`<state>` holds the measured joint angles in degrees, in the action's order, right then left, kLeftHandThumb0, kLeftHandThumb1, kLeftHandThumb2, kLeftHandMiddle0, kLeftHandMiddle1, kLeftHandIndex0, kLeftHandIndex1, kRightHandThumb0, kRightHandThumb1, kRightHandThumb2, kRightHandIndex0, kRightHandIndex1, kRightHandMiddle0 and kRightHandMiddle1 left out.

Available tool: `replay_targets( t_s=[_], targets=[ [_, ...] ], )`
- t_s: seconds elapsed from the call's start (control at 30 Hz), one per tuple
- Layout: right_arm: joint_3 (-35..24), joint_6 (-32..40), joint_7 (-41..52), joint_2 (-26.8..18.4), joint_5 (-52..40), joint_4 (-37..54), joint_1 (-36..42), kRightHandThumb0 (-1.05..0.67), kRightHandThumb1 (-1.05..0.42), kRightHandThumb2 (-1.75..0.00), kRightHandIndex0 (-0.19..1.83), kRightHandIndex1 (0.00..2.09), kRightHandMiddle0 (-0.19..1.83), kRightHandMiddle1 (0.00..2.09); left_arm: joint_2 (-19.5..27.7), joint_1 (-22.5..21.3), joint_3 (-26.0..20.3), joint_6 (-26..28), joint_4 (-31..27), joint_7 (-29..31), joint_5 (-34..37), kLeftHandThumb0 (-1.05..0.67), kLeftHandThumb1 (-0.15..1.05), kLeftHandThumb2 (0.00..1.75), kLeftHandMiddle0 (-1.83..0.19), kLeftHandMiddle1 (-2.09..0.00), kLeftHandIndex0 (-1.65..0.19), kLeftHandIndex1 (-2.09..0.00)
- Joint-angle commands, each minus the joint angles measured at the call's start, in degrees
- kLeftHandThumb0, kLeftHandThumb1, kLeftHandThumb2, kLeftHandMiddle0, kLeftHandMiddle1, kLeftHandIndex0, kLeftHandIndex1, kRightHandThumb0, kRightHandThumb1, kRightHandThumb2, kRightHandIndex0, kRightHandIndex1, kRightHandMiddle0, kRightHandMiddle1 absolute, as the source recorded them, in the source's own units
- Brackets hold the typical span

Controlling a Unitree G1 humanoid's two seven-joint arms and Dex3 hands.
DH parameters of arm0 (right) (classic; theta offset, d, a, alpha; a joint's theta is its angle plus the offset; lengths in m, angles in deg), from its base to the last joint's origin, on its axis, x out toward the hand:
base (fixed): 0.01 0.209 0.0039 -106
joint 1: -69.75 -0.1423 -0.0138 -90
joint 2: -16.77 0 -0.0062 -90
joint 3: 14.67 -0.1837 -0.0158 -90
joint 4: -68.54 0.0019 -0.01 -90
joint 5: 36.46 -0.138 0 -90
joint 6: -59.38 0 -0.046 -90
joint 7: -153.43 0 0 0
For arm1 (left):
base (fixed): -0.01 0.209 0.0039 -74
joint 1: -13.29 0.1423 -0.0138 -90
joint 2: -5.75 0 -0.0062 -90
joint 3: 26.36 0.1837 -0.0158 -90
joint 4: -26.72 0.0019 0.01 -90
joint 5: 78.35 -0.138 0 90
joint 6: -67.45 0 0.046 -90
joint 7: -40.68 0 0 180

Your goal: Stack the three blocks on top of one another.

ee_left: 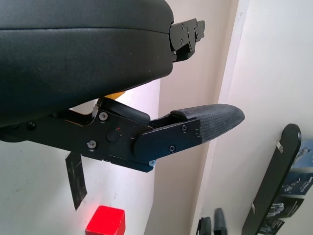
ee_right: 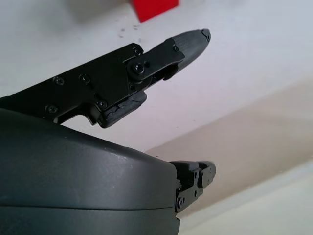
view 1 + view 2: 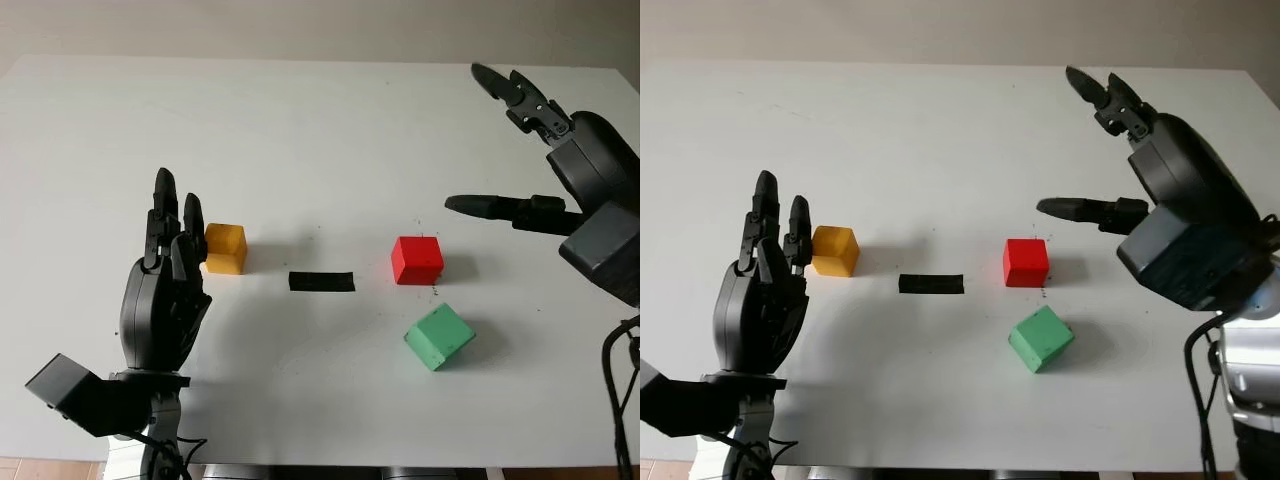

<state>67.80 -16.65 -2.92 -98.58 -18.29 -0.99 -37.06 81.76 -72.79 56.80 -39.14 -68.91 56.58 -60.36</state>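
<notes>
Three blocks lie apart on the white table (image 3: 300, 150). The yellow block (image 3: 226, 248) is at the left, with my left hand (image 3: 172, 235) open just to its left, fingertips higher than it. The red block (image 3: 416, 259) sits right of centre, and the green block (image 3: 439, 336) lies turned at an angle just in front of it. My right hand (image 3: 500, 140) is open, raised above the table to the right of the red block, its thumb pointing toward that block. A corner of the red block (image 2: 152, 9) appears in the right wrist view.
A short strip of black tape (image 3: 321, 281) lies on the table between the yellow and red blocks. The table's front edge runs well below the green block. A black cable (image 3: 620, 400) hangs by my right arm.
</notes>
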Motion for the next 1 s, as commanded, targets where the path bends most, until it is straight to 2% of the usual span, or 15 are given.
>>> replay_targets(
  t_s=[0.0,0.17,0.3,0.43,0.83,0.97],
  targets=[
    [1.45,1.14,1.6,-1.82,1.56,1.19,-0.54,-0.64,-0.8,-0.04,0.06,0.08,0.31,0.1,-0.17,-0.17,0.19,-0.15,-0.47,-0.54,-0.55,-0.71,1.05,0.65,0.19,0.0,0.19,0.0],
    [4.54,-0.04,3.45,-3.28,6.07,0.99,0.01,-0.64,-0.78,-0.05,0.08,0.08,0.35,0.08,0.14,0.34,0.47,0.39,-1.55,-1.13,-1.18,-0.71,1.05,0.67,0.19,0.0,0.19,0.0],
    [6.83,-1.51,3.7,-2.73,8.19,-0.17,0.39,-0.59,-0.76,-0.04,0.08,0.07,0.36,0.07,-0.1,0.66,0.51,0.76,-2.01,-1.48,-0.93,-0.71,1.05,0.66,0.19,0.0,0.19,0.0],
    [9.35,-2.13,3.69,-1.9,10.87,-0.64,0.66,-0.64,-0.76,-0.05,0.09,0.07,0.37,0.07,0.08,0.91,0.63,1.09,-2.54,-1.51,-0.92,-0.71,1.05,0.66,0.19,0.0,0.19,0.0],
    [14.02,-2.19,5.28,-0.54,12.93,-2.76,0.02,-0.61,-0.8,-0.06,0.05,0.04,0.34,0.05,0.14,1.54,0.86,2.13,-3.83,-2.1,-1.19,-0.71,1.05,0.67,0.19,0.0,0.19,0.0],
    [15.75,-4.75,4.61,-1.19,15.67,-4.78,-0.31,-0.66,-0.82,-0.06,0.05,0.05,0.35,0.05,-0.02,1.31,0.71,1.35,-3.13,-1.91,-1.12,-0.71,1.05,0.67,0.19,0.0,0.19,0.0]
  ],
)
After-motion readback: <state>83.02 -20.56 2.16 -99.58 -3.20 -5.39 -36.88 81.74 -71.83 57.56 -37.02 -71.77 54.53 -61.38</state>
